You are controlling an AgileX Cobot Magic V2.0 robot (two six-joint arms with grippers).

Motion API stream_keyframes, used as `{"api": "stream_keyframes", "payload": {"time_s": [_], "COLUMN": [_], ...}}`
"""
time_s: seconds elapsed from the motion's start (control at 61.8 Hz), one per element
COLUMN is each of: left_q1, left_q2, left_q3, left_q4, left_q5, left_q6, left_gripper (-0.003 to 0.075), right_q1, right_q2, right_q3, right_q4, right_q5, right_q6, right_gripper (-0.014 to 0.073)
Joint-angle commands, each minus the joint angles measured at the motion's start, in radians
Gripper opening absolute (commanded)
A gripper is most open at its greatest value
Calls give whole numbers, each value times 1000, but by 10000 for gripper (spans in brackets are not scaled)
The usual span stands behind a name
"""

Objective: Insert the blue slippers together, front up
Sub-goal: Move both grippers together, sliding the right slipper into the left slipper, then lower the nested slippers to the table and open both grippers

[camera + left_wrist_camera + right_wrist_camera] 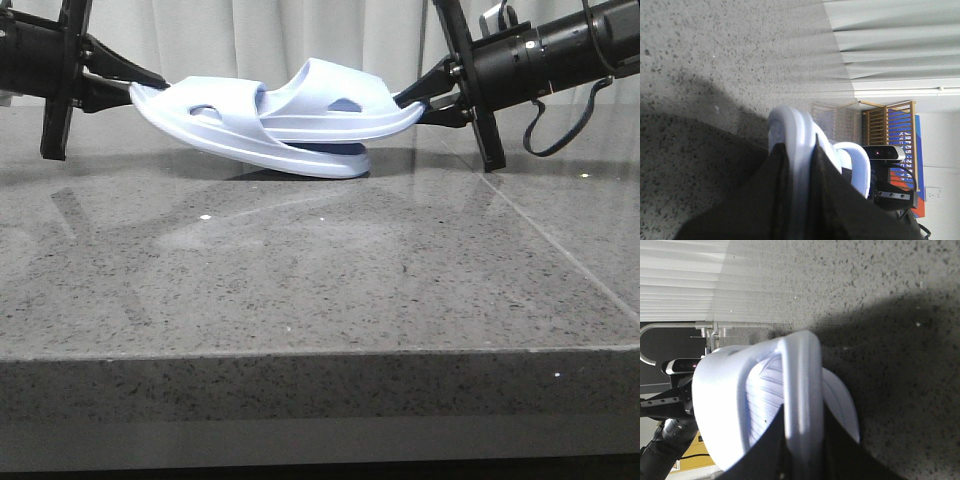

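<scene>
Grey stone table [300,300], left gripper [140,88] and right gripper [415,103] pinching nested blue slippers [280,125]

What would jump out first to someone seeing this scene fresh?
Two pale blue foam slide slippers, pushed into each other, hang just above the far middle of the speckled grey stone table. The left pincer grips one end and the right pincer grips the other.

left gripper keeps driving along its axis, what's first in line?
The slipper it already clamps. Left gripper points right toward the second slipper and, beyond it, the right gripper; depth alignment unclear.
</scene>
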Motion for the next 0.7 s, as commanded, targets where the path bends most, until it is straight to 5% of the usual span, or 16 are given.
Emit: {"api": "stream_keyframes", "payload": {"time_s": [0.0, 0.146, 0.405, 0.68], "left_q1": [-60, -60, -29, 56], "left_q2": [-60, -60, -60, -60], "left_q3": [-22, -22, -22, -22], "left_q4": [-40, 1, 40, 60], "left_q5": [195, 195, 206, 236], "left_q6": [1, 24, 24, 24], "left_gripper": [-16, 76, 383, 432], "right_q1": [42, 29, -15, -79], "right_q2": [-53, -53, -60, -83], "right_q3": [-23, -23, -30, -30], "right_q4": [82, 81, 51, -13], "right_q5": [134, 139, 163, 175], "right_q6": [-8, -8, -8, -8], "right_gripper": [113, 230, 241, 383]}}
